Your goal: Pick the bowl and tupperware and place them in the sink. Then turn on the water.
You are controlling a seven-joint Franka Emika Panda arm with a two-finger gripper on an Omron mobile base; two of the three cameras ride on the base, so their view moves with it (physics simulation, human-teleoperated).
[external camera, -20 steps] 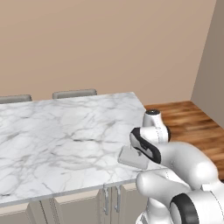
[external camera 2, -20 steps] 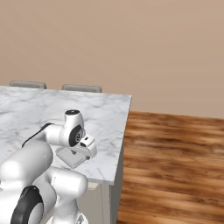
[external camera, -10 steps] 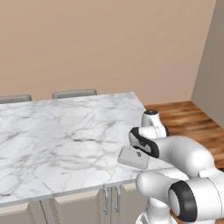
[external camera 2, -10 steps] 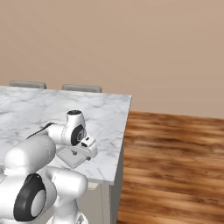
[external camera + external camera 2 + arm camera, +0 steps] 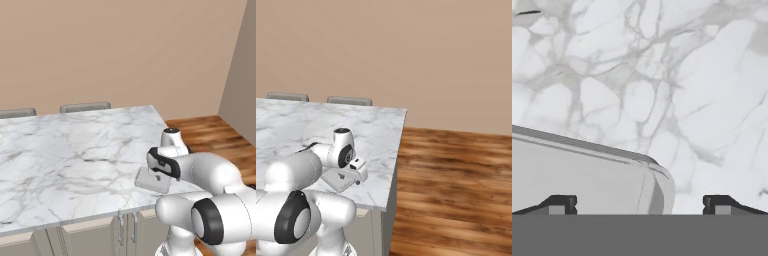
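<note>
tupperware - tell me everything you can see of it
The tupperware is a small, flat, pale grey-white rectangular container with rounded corners and a lid on. It lies flat on the white marble counter near the front edge. The open end effector hangs just above it, one fingertip over the lid and one past its corner.

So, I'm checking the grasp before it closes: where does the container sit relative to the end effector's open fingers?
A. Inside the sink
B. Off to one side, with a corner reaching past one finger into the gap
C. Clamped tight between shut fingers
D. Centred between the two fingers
B: in the hand view the container spreads past one finger, and its rounded corner ends short of the other, on the marble counter.
</note>
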